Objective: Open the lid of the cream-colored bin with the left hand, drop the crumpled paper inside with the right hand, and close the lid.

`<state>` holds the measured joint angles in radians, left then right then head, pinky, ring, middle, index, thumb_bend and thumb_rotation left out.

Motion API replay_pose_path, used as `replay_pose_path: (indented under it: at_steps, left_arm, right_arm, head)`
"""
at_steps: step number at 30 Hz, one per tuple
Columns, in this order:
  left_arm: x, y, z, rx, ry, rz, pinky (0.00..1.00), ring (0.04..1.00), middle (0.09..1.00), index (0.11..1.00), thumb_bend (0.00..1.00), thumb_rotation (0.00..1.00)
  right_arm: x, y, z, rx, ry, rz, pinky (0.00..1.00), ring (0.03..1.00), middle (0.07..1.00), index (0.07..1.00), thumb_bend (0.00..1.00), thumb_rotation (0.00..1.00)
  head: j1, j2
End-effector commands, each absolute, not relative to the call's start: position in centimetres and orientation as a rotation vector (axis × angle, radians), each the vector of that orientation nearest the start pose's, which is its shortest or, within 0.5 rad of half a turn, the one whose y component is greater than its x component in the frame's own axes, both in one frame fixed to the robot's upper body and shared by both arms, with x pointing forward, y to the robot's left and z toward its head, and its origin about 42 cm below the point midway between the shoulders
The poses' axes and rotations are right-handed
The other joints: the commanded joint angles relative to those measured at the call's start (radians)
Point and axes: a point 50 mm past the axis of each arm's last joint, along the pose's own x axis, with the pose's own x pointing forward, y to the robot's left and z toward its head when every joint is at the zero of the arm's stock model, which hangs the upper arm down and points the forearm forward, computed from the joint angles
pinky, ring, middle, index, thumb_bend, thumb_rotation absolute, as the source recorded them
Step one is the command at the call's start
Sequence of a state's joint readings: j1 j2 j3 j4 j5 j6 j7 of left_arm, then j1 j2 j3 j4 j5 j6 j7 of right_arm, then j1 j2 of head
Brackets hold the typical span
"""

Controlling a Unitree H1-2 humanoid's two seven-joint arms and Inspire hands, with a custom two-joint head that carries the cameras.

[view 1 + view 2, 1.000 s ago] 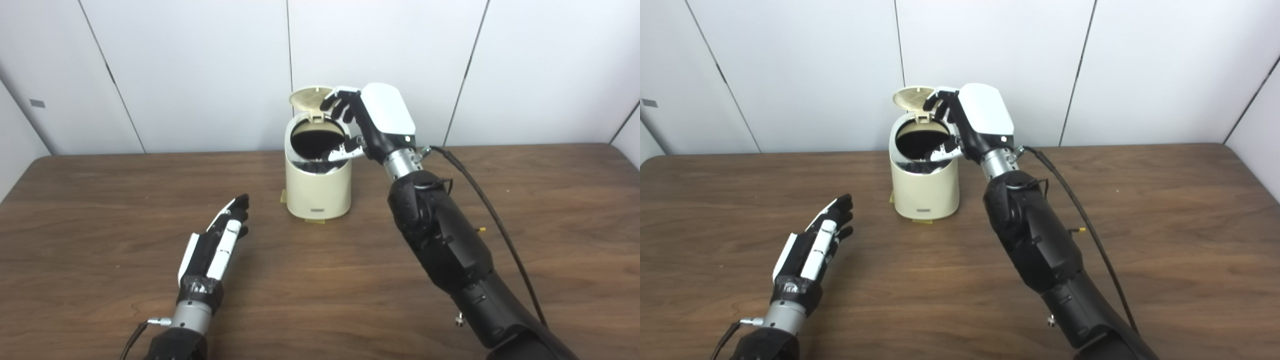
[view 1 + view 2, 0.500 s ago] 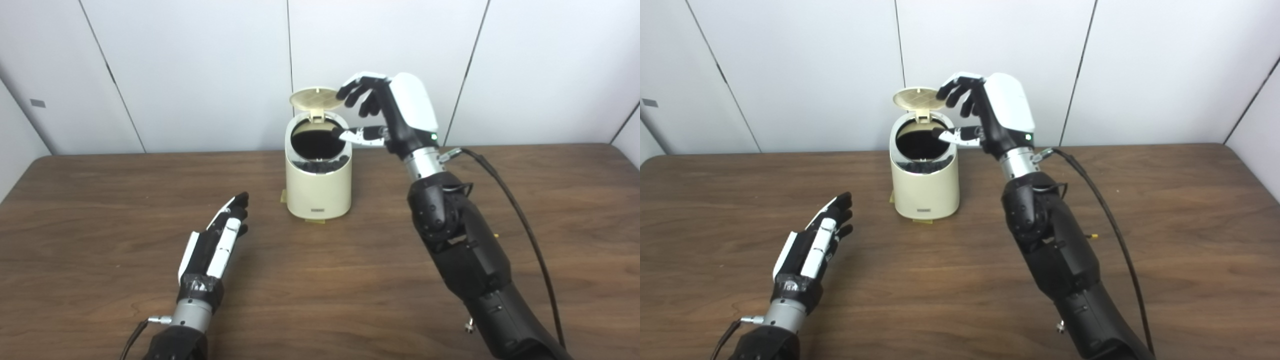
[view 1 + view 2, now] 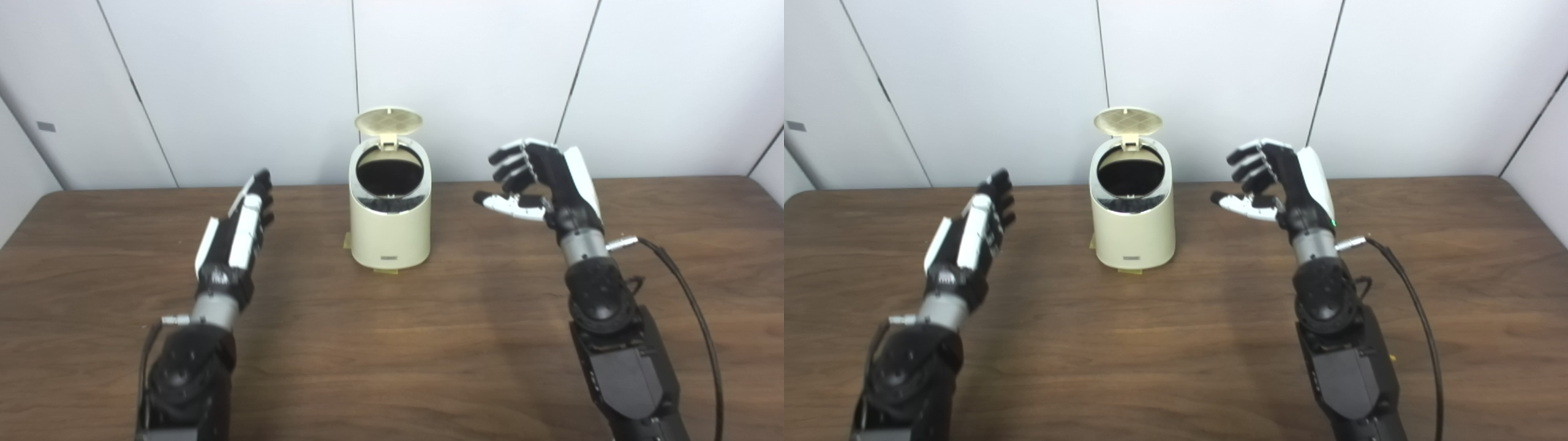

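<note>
Standing on grained wood table [image 3: 429, 343], smooth rounded cream bin [image 3: 389, 229], ribbed lid [image 3: 388, 120] raised

**Bin open on my table**

I see the cream-colored bin [image 3: 389, 226] upright toward the table's far edge, its round lid [image 3: 388, 120] tipped up at the back hinge, the mouth dark. I can't make out the paper inside.

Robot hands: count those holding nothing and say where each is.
2. The left hand is raised left of the open bin; the right hand is raised to its right. Both are open and empty.
</note>
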<state>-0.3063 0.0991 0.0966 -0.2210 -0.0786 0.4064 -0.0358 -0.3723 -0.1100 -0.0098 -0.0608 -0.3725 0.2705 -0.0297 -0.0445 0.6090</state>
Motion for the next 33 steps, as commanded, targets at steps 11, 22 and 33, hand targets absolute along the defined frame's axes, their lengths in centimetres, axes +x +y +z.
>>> replay_pose_path:
  at_steps: [11,22,33]
  left_arm:
    - [42.3,22.8,29.2,0.098,-0.176,-0.127,1.0,1.0,1.0,1.0,0.53,0.91]
    - [46.8,19.6,32.0,0.185,-0.155,-0.233,1.0,0.999,0.965,0.937,0.53,0.92]
    - [48.9,16.9,31.9,0.296,-0.14,-0.31,1.0,1.0,0.968,0.907,0.53,0.99]
  right_arm:
    - [34.2,-21.9,18.2,0.134,-0.113,-0.058,0.84,0.893,0.906,0.987,0.46,0.72]
    - [32.3,-20.6,15.7,0.227,-0.128,-0.137,0.95,0.96,0.972,1.0,0.64,0.87]
    - [32.0,-19.5,13.4,0.232,-0.152,-0.191,0.96,0.962,0.983,1.0,0.58,0.91]
  head:
    - [0.01,-0.012]
    - [0.02,-0.046]
    - [0.032,-0.061]
